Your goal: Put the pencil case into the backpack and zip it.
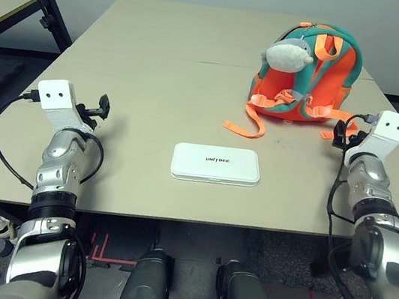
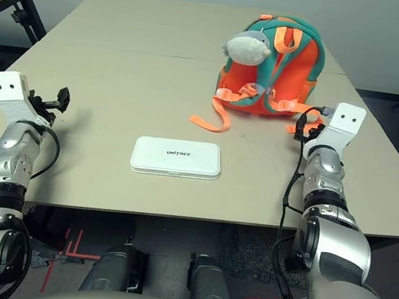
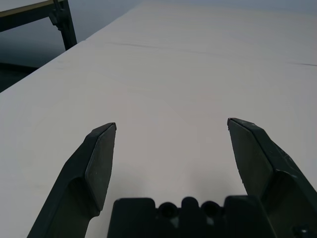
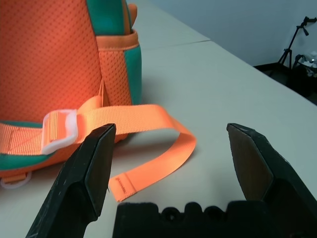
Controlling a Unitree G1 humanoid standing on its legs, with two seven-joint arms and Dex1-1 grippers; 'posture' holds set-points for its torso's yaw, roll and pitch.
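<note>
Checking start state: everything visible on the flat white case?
The flat white rectangular pencil case has rounded corners, a smooth hard-looking shell and small black "UNITREE" lettering on top. It looks closed and lies flat near the front edge of the beige table, long side across, nearer than the backpack. Only the table touches it.
</note>
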